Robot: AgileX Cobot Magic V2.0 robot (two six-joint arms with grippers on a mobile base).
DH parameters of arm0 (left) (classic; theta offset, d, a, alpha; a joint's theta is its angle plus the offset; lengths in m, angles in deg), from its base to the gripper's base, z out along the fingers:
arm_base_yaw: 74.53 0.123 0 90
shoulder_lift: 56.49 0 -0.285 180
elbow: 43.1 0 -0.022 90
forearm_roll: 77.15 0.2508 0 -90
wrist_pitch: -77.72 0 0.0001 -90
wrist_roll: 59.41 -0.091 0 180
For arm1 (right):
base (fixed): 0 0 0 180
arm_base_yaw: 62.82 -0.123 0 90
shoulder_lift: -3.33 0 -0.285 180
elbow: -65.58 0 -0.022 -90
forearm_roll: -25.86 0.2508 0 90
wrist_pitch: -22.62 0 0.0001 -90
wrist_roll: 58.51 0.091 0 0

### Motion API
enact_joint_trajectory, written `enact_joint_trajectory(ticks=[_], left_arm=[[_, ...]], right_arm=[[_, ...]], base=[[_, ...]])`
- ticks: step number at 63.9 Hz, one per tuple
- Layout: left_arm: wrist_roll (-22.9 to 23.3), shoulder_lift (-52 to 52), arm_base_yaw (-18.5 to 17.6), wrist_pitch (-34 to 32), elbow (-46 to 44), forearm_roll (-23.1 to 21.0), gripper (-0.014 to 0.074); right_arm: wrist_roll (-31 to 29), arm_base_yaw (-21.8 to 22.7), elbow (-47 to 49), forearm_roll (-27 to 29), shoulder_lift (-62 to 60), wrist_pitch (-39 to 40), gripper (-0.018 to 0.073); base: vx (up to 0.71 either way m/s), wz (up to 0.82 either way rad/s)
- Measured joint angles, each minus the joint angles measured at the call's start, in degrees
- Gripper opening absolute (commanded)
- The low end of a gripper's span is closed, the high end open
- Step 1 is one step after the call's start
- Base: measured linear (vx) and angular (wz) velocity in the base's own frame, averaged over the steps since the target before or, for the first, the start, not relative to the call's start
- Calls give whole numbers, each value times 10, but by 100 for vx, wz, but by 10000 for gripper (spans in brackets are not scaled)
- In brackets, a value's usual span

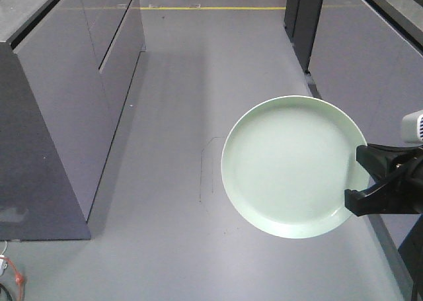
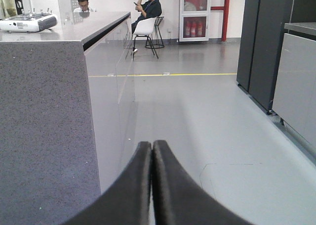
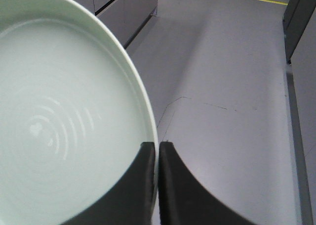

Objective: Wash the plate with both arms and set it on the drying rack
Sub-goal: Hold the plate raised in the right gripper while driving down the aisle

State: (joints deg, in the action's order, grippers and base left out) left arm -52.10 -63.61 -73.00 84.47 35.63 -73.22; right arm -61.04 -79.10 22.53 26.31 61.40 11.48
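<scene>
the right tool [image 1: 357, 180] pinches the rim of the round glossy mint-green plate [image 1: 291, 165], held over the grey floor [image 1: 172, 116], the left tool [image 2: 151, 148] pressed together empty; likely mid-carry, the next move calls for reaching a drying rack not in view.

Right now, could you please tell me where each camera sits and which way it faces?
Front view: high, looking down at the aisle floor; right hand grips the plate.
Left wrist: low, facing along the aisle; shut left hand at bottom.
Right wrist: behind the right hand, over the plate.
Front and right wrist share the plate.
</scene>
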Motion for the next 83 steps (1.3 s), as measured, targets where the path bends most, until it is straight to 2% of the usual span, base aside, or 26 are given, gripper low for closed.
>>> enact_joint_trajectory(ticks=[83], left_arm=[[0, 0, 0, 0, 0, 0, -6]], right_arm=[[0, 0, 0, 0, 0, 0, -9]], base=[[10, 0]])
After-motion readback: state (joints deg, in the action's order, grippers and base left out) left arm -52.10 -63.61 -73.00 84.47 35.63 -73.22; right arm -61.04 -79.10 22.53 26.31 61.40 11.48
